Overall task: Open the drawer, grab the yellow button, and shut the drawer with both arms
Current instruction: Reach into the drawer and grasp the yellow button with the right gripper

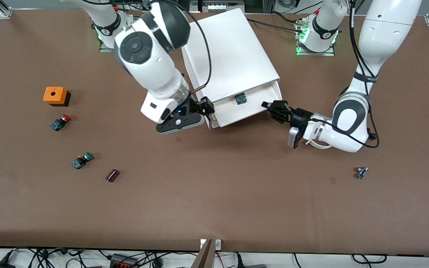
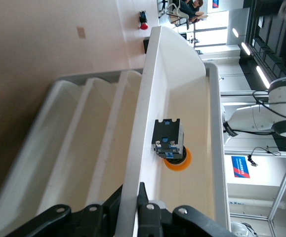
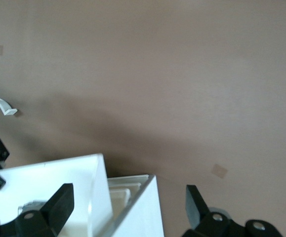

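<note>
The drawer (image 1: 229,111), the top one of the white cabinet (image 1: 229,52), stands pulled out toward the front camera. The button (image 1: 241,98) lies inside it; in the left wrist view its orange cap and black-and-blue body (image 2: 170,145) rest on the drawer floor. My left gripper (image 1: 269,107) is shut on the drawer's front wall (image 2: 147,98) at the left arm's end, with the wall pinched between its fingers (image 2: 133,190). My right gripper (image 1: 206,107) hangs open over the drawer's corner (image 3: 96,173) at the right arm's end, its fingertips (image 3: 60,200) wide apart and holding nothing.
Toward the right arm's end of the table lie an orange box (image 1: 55,95), a red-capped button (image 1: 60,122), a green-capped button (image 1: 82,160) and a small dark red piece (image 1: 112,175). A small part (image 1: 362,172) lies toward the left arm's end.
</note>
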### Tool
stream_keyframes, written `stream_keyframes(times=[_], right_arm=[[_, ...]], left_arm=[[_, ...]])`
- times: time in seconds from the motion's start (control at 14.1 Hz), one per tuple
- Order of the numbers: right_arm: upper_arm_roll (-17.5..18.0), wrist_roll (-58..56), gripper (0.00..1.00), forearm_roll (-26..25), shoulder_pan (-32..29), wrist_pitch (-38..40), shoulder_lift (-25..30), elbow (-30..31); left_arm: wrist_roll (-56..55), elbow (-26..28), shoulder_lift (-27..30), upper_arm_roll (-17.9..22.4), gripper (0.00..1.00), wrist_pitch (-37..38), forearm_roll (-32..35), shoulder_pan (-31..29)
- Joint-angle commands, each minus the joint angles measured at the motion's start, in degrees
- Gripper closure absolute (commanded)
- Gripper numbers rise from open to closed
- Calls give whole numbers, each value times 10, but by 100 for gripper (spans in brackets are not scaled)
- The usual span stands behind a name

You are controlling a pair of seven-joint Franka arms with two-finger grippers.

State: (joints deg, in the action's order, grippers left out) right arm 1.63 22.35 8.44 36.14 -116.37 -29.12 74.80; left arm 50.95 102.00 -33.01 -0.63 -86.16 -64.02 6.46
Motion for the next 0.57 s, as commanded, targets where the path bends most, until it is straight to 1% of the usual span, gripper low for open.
stream_keyframes(times=[0.0,0.28,0.43,0.5], right_arm=[[-8,20,0,-17,30,-17,-22,-26],[-8,37,0,-34,67,-36,-52,-63],[-9,37,0,-38,82,-35,-64,-76],[-9,37,0,-60,92,-35,-67,-77]], left_arm=[[-4,-69,-46,17,96,-11,20,-5],[-33,-120,-66,25,96,-11,40,-8],[-38,-124,-67,26,96,-11,41,-9],[-39,-125,-67,26,96,-10,41,-10]])
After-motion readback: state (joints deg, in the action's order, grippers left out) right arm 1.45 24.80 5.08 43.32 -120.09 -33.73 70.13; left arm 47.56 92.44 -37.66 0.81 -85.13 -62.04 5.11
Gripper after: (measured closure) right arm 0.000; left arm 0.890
